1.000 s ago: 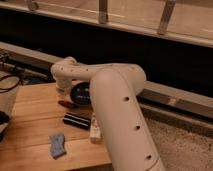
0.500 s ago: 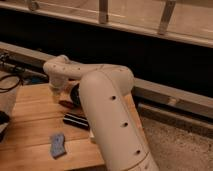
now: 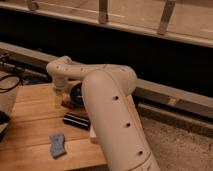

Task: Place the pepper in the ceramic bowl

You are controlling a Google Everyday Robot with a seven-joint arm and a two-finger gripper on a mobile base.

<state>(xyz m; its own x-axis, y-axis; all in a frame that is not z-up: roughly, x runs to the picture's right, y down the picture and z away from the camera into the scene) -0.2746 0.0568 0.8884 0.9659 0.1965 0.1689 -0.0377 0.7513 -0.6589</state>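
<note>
Reaching out over the wooden table (image 3: 35, 110), the big white arm (image 3: 112, 115) bent back toward the far side of the top. The gripper (image 3: 58, 96) hung low at the end of the arm, just above the wood and close to the left of the ceramic bowl (image 3: 76, 92). Whether it held anything could not be told.

The bowl was dark and round, and most of it was hidden behind the arm. The pepper (image 3: 68, 105) was a small dark red thing lying on the table right in front of the bowl, just beside the gripper. Its long side seemed to run from left to right, but which end was the tip could not be told.

A black block (image 3: 76, 120) lay flat a little nearer, with its long side going left to right too. A small blue thing (image 3: 57, 145) sat on the near part of the table. No words or labels could be read on anything.
</note>
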